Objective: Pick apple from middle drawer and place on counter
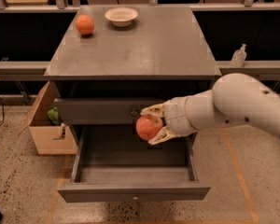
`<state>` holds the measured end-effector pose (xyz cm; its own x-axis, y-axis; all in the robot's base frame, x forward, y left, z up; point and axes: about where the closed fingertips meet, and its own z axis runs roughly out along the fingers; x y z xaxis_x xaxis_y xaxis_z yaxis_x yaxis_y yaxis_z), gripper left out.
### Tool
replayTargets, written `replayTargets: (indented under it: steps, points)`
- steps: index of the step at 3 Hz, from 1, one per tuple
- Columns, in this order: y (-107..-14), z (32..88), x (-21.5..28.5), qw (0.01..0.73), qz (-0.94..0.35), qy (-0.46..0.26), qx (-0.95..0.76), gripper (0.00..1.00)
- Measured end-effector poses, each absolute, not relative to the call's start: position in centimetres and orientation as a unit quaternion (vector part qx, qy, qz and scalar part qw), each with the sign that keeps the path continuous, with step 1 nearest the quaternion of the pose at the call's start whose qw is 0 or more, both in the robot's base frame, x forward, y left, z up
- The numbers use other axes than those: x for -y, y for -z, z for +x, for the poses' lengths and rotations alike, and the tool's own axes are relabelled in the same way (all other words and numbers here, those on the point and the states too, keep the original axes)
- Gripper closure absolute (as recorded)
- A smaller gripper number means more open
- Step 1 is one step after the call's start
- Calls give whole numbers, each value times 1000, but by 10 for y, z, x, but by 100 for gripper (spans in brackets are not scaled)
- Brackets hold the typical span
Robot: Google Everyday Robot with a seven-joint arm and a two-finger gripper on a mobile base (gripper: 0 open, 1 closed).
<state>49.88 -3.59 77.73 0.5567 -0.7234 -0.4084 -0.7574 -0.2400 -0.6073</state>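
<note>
In the camera view, my hand is holding the apple. One finger is over the top of it and one is under it, so the apple sits squeezed between them. The apple is up in the air. It hangs over the open middle drawer, just in front of the top drawer front. It is lower than the counter.

The counter is above my hand, and its edge sticks out a bit. I think the next job is to pull back, go up, and then move in over the top. If I go straight up, my hand or the apple could bump the edge from below. That bump could knock the apple loose.

The apple looks smooth and round, so it could slip if my hold is weak. Then it would drop into the drawer or onto the floor.

An orange fruit and a bowl sit at the far end of the counter. If I let go too fast, the apple may roll off.
</note>
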Motion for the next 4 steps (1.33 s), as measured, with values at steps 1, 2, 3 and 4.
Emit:
replayTargets:
  steps: [1, 2, 3, 4]
  points:
    - [-806, 496, 66, 427, -768, -14, -476, 100]
    - [-821, 518, 71, 442, -739, -8, -508, 100]
    - [-861, 563, 86, 475, -683, -27, -554, 100]
    - [-904, 610, 93, 488, -663, -38, -567, 100]
